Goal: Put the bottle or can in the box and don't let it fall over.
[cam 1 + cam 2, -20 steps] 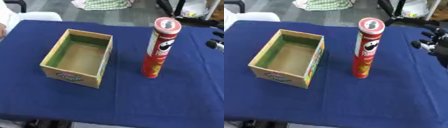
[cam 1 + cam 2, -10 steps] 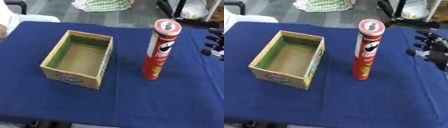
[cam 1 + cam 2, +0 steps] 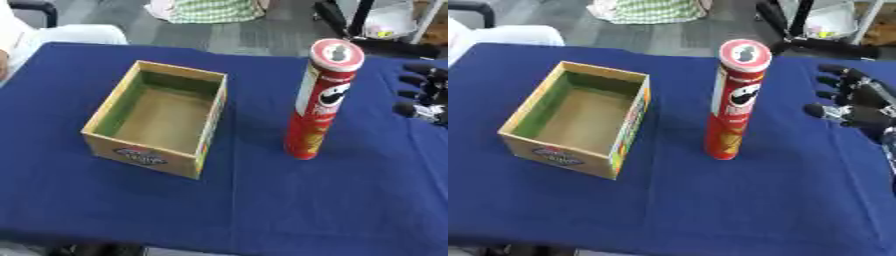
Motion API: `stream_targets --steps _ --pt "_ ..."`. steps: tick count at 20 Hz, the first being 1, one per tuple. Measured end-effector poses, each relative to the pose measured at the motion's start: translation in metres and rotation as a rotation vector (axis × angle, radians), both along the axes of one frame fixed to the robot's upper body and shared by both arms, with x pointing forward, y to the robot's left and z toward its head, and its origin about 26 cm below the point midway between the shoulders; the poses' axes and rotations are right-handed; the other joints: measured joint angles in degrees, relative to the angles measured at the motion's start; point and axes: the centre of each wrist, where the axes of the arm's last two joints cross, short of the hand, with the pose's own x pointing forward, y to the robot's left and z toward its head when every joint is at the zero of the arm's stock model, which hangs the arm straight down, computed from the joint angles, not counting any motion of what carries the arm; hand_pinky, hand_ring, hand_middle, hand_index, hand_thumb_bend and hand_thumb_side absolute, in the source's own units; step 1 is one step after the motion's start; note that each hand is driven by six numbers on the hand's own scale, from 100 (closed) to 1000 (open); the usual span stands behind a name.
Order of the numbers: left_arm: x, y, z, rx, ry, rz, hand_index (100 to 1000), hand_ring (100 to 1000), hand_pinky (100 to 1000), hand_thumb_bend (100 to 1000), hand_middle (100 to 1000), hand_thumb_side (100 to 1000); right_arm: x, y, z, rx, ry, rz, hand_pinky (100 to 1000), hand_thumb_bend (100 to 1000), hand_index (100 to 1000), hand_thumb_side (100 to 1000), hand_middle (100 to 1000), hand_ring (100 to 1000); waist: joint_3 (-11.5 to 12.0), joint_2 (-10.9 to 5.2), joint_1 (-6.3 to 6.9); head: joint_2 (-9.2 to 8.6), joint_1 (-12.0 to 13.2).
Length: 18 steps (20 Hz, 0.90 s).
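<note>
Right hand hovers at the right edge, black fingers spread apart and holding nothing, near the tall red can but not touching it. That can stands upright on the surface, which is covered in dark blue cloth. To its left, well apart, sits an open cardboard box with a green inner wall. Beyond the far edge lies grey floor with a checked green cloth and black stand legs.
</note>
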Motion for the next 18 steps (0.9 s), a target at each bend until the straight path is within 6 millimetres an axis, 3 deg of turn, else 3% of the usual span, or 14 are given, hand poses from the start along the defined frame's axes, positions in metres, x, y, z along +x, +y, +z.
stream_targets --steps 18 --pt "0.000 0.000 0.000 0.000 0.000 -0.002 830 762 907 100 821 717 0.004 0.026 -0.010 0.037 0.096 0.030 930 809 896 208 1000 1000 0.42 0.01 -0.11 -0.02 -0.13"
